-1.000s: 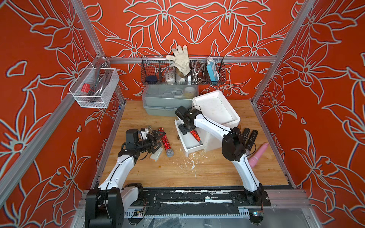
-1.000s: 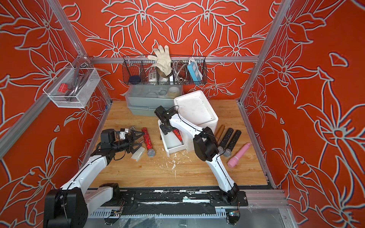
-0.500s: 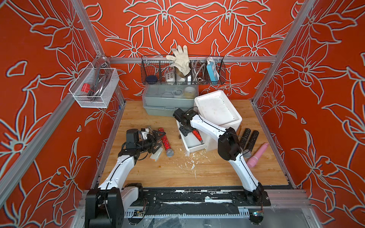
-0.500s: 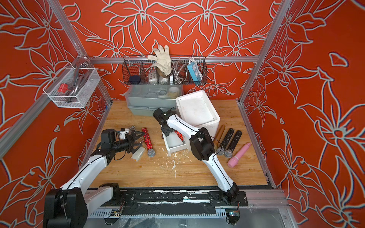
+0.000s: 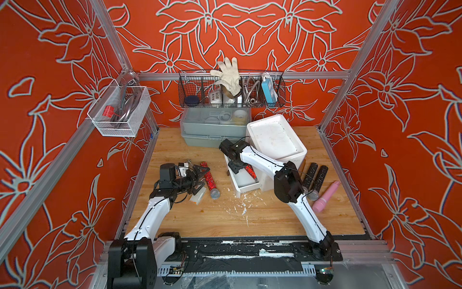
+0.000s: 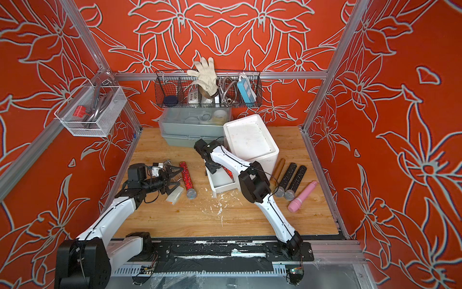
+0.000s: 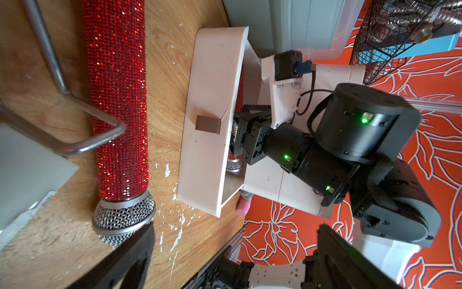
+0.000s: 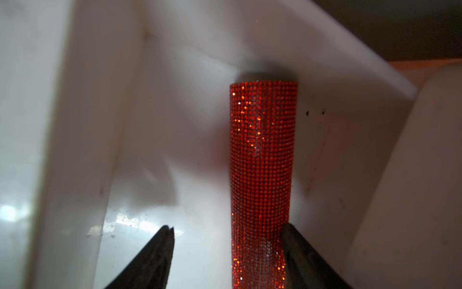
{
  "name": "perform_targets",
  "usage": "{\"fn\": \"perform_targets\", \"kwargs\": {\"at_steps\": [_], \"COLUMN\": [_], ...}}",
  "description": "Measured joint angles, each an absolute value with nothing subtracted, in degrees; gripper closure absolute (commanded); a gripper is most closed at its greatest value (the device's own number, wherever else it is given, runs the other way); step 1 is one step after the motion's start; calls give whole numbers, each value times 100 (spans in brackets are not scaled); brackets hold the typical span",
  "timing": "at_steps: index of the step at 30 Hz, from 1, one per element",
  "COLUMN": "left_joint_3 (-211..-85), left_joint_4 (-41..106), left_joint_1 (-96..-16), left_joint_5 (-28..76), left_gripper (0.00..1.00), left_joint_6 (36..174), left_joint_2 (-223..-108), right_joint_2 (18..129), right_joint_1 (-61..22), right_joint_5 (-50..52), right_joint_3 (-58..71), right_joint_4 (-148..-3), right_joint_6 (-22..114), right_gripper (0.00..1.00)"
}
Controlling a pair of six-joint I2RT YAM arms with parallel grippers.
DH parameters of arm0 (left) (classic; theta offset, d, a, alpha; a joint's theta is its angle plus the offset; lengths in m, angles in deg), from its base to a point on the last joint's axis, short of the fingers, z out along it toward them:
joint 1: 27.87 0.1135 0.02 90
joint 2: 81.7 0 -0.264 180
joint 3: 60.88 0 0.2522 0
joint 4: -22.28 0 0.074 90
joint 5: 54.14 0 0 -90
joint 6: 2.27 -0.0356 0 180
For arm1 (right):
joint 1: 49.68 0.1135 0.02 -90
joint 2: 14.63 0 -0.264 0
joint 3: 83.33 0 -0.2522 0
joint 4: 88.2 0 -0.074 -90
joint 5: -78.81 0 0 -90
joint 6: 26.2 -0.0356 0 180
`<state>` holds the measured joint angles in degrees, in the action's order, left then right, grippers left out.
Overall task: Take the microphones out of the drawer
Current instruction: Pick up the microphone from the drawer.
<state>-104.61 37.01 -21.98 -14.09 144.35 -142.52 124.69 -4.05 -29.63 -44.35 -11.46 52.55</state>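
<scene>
Lower-centre bare wooden worktop [image 5: 225, 222] free, only white flecks [image 5: 243, 209]. Mid-frame white open drawer [image 5: 247, 187] cramped: right hand [image 5: 236, 169] and red glitter microphone [image 8: 261, 162] fill it. Frame-right white box cabinet [image 5: 275, 140] walls it; grey plastic toolbox [image 5: 210, 136] blocks behind.

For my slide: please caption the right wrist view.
Open right hand straddles the red glittery cylindrical microphone inside the white plastic drawer.

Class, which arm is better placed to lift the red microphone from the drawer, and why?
Right: the right gripper, open, is inside the drawer, around the red microphone. The left gripper is outside, over the table.
</scene>
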Motion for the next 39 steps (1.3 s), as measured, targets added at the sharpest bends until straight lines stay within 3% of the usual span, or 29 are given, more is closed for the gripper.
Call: {"fn": "perform_targets", "kwargs": {"at_steps": [13, 25, 31, 35, 39], "left_joint_3": [-10461, -10464, -10466, -10488, -10499], "left_joint_4": [3699, 3694, 3697, 3694, 3694], "left_joint_1": [-2198, -2198, -2200, -2200, -2198], "left_joint_5": [-1407, -1407, -1392, -1387, -1383], "left_gripper": [0, 0, 0, 0, 0], "left_joint_6": [14453, 14481, 14479, 14479, 14479], "left_joint_2": [-14252, -14252, -14250, -14250, -14250], "right_joint_2": [12753, 12710, 12716, 12716, 12703], "right_joint_1": [-359, -477, -562, -584, -606], "right_joint_5": [-4025, -3273, -2803, -2659, -2602], "right_joint_3": [-4562, -4477, -4407, -4404, -4385], "right_joint_4": [-991, -1082, -1165, -1255, -1351], "right_joint_6": [5439, 5487, 5500, 5561, 5540], "right_gripper": [27, 36, 49, 65, 73]}}
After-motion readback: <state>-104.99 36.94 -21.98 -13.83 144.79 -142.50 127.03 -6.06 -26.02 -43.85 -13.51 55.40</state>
